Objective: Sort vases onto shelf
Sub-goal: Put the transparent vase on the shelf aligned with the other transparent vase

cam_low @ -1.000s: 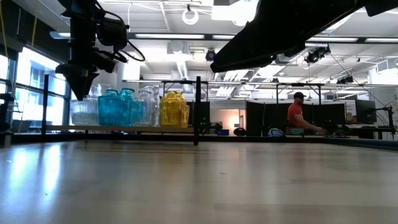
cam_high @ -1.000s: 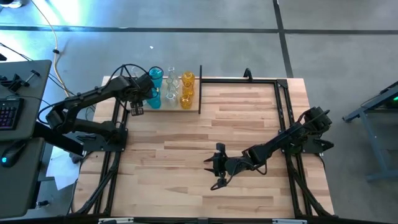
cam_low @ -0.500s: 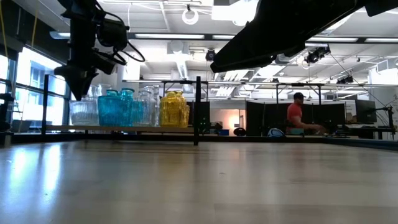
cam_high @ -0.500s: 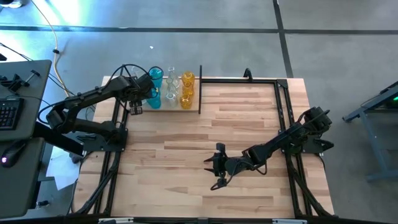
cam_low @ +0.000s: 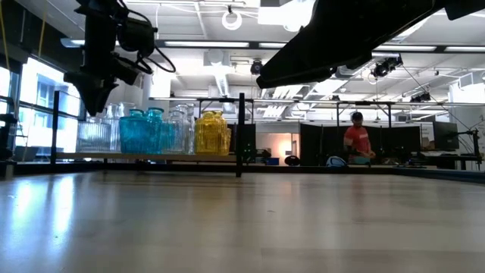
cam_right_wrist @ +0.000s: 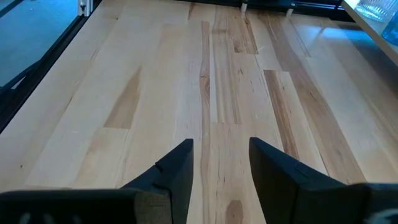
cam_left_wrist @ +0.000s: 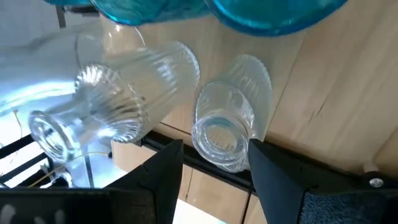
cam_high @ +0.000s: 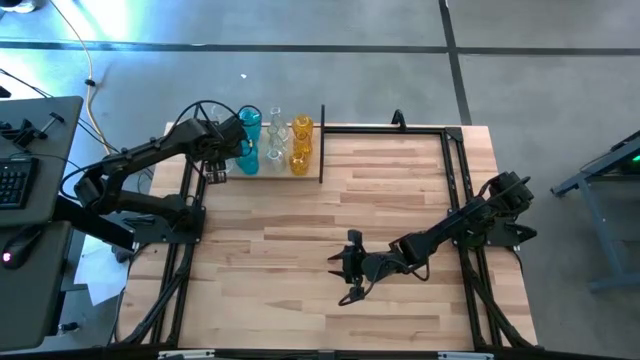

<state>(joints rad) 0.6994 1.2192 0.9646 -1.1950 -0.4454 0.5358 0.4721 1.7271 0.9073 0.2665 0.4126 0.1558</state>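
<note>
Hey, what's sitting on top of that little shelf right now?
The shelf holds clear vases, teal vases and amber vases, all upright. The front ones hide those behind, so the full count is unclear.

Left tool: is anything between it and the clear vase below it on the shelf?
Nothing visible. The left tool hangs open directly above the clear vase on the shelf, with another clear vase and teal ones alongside.

Person (cam_low: 356, 142) in bg; keyboard (cam_high: 12, 185) beside table (cam_high: 400, 200).
</note>
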